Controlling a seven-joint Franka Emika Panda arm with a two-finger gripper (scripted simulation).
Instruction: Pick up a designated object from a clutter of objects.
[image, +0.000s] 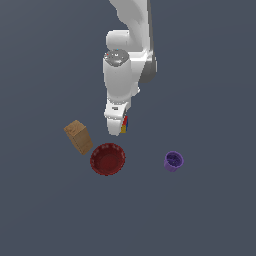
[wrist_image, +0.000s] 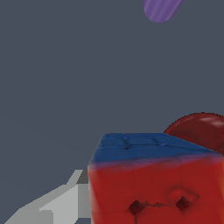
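The designated object, a small multicoloured block (wrist_image: 153, 188), fills the near part of the wrist view with a red face and a blue face. In the exterior view only its red, yellow and blue edge (image: 124, 124) shows behind my gripper (image: 116, 129), which has come straight down onto it. One grey finger (wrist_image: 61, 205) lies flush against the block's side, with no gap. The other finger is hidden behind the block. The rest of the clutter of objects surrounds it: a dark red bowl (image: 107, 159), a tan box (image: 79, 136) and a purple cup (image: 173, 161).
The dark red bowl (wrist_image: 201, 129) sits just beyond the block in the wrist view, and the purple cup (wrist_image: 162, 9) lies farther off. In the exterior view the tan box leans close to the bowl on its left side.
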